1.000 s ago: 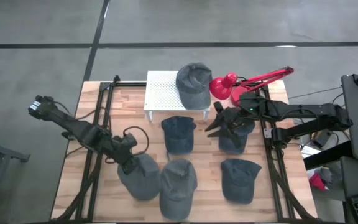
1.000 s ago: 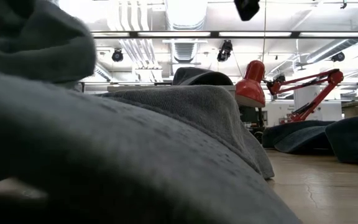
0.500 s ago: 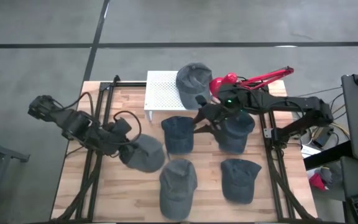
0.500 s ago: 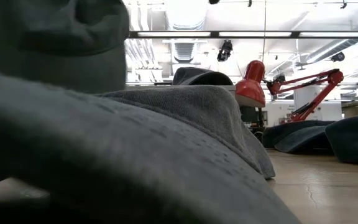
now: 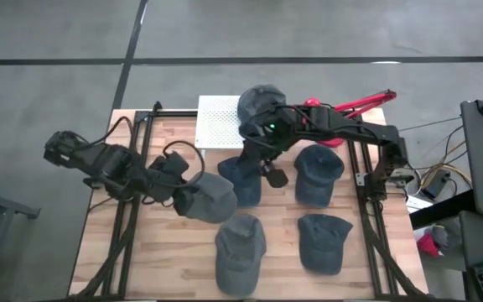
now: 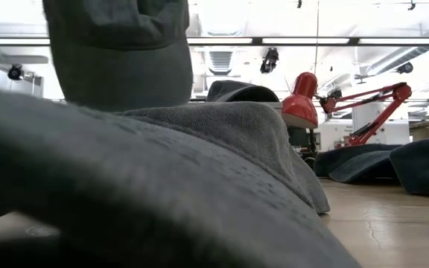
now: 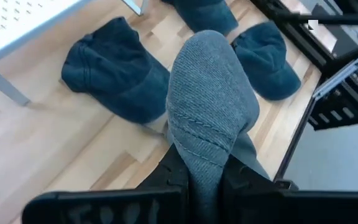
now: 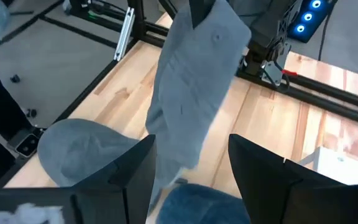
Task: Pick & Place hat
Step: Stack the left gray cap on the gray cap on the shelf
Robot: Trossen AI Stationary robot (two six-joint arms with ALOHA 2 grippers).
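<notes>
High view: a grey hat is held up over the wooden table by the left gripper, jaws pinched shut on its edge. The hat is seen just left of a dark blue cap lying mid-table. The right gripper is reached across over that blue cap, fingers spread apart, nothing seen between them. Three more caps are laid flat: one front centre, one front right, one right of centre. Another cap is set on the white perforated stand at the back. A red desk lamp is partly covered by the right arm.

Low view: the near frame is filled by grey cap fabric. The held hat is seen hanging above it, clear of the table. The red lamp and a dark cap on the boards are seen farther back. No gripper is made out here.

Left wrist view: the hat is clamped between the two dark fingers, its crown pointing away from the camera. The blue cap and another cap are seen flat on the table below, beside the stand's leg.

Right wrist view: the own fingers are stood well apart, empty. Beyond them the hat is seen hanging from the left gripper, off the boards. A grey cap is seen lying on the table nearby.
</notes>
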